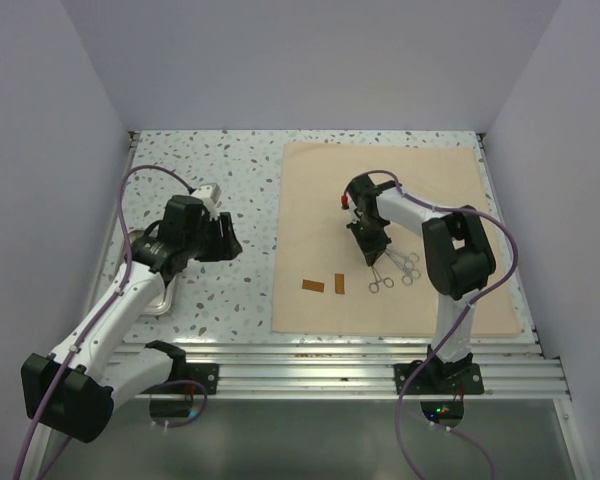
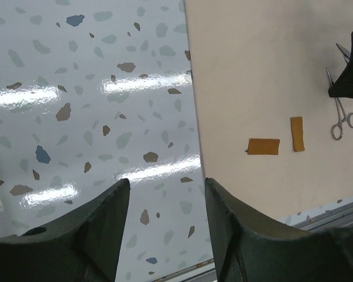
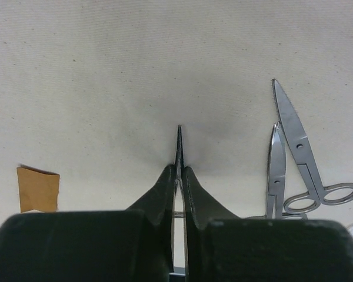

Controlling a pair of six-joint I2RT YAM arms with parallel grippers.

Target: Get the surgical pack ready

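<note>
Steel instrument, edge-on and blade-thin, is pinched between the clenched fingers of the right gripper near the middle of the tan cloth. Scissors and forceps lie just beside it; two brown strips sit nearer the cloth's front edge. Step, I judge: gathering instruments. Next calls for a clean lift clear of the neighbours, probably toward the steel tray left of the cloth. Left gripper hangs released, empty, over tabletop beyond the cloth's left edge, open room around.

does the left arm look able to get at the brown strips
Likely yes: the left gripper is open and empty, and only table and cloth lie between it and the brown strips.
</note>
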